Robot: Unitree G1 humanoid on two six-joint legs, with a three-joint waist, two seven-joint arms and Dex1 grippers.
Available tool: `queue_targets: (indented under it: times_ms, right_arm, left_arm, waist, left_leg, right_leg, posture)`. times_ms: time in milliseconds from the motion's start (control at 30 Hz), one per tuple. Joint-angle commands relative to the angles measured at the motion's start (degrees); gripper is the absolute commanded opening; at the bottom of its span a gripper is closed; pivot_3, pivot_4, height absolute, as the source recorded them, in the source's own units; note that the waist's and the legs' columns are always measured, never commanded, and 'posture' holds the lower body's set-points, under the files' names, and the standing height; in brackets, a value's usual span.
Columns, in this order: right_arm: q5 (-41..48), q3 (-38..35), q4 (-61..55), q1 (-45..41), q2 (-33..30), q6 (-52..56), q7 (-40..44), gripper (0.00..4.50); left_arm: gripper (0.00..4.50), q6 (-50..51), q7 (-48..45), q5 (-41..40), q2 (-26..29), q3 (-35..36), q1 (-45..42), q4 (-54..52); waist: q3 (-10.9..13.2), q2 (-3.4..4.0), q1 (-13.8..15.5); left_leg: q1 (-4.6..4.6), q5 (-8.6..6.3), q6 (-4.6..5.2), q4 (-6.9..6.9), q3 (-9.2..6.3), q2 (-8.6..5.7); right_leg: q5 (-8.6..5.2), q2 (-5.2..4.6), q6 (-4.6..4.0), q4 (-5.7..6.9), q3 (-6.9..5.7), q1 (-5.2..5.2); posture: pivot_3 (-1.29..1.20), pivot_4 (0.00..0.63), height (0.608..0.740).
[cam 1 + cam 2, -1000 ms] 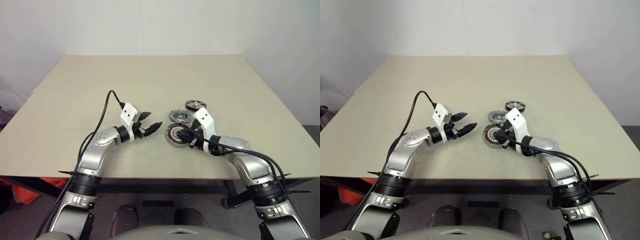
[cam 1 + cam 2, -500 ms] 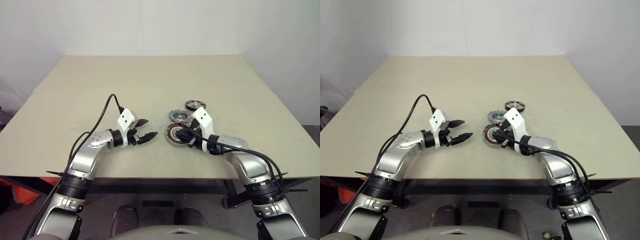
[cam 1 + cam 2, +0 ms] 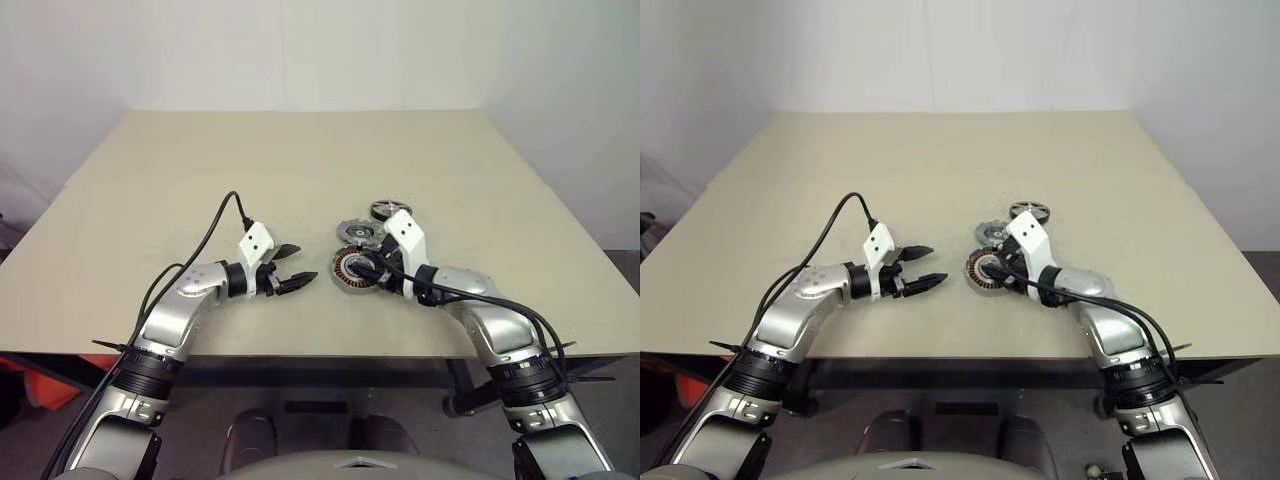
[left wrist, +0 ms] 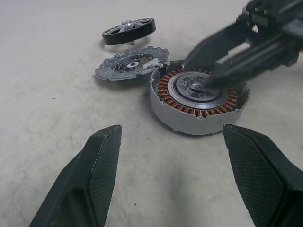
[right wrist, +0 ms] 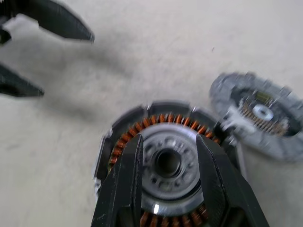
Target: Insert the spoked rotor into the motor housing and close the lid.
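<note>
Motor housing (image 4: 198, 100): on bench (image 3: 200, 170), beneath right fingers (image 5: 215, 175), spread over its hub. Lid (image 4: 131, 63), spoked rotor (image 4: 129, 31): just beyond. Left fingers (image 4: 99, 161): apart, facing housing, clear.

The right gripper's black fingers (image 4: 227, 66) are covering part of the round, copper-wound motor housing (image 4: 199, 101), and whether they are touching its silver centre is staying unclear. The lower rim of the housing is running off the right wrist view's edge. The flat, dull grey ribbed lid (image 5: 258, 118) is looking blurred there.
</note>
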Motion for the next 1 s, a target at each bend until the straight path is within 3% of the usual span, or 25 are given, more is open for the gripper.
queue_targets:
  times_ms: [33,200,700,1000]
  right_arm:
    - [1.3,-1.8,-0.9,-1.8,0.4,-1.0,-0.2,1.57]
    - [0.3,-1.2,0.0,-1.6,0.2,-1.6,-0.2,0.02]
    - [-1.5,2.2,3.1,0.3,0.7,-0.1,0.6,0.02]
    - [0.0,0.2,1.2,-1.0,0.3,-0.4,0.9,0.02]
  left_arm:
    - [3.59,-1.3,-0.4,0.1,0.3,0.0,-0.5,-1.6]
    - [3.59,-1.4,-0.1,0.2,0.1,0.0,-0.4,-1.7]
    - [3.59,-1.2,0.2,0.6,0.2,-0.1,0.1,-1.9]
    - [3.59,-1.3,0.2,0.8,0.1,0.0,0.2,-1.6]
  waist:
    - [0.0,0.00,0.0]
    - [0.0,0.00,0.0]
    - [0.0,0.00,0.0]
    - [0.0,0.00,0.0]
  left_leg:
    - [0.00,0.00,0.00,0.00,0.00,0.00]
    - [-0.01,0.00,0.00,0.00,0.00,0.00]
    - [-0.01,0.00,0.00,0.00,0.00,0.00]
    - [0.07,0.01,-0.01,0.04,0.00,0.00]
  right_leg:
    - [0.01,0.00,-0.02,0.00,0.00,0.00]
    - [0.04,0.00,-0.06,0.00,0.00,0.00]
    - [0.07,0.00,-0.12,0.00,0.00,0.00]
    - [-0.09,0.00,0.15,0.03,0.02,0.09]
  posture:
    - [0.00,0.000,0.740]
    - [0.00,0.000,0.740]
    - [0.00,0.000,0.740]
    - [0.00,0.000,0.740]
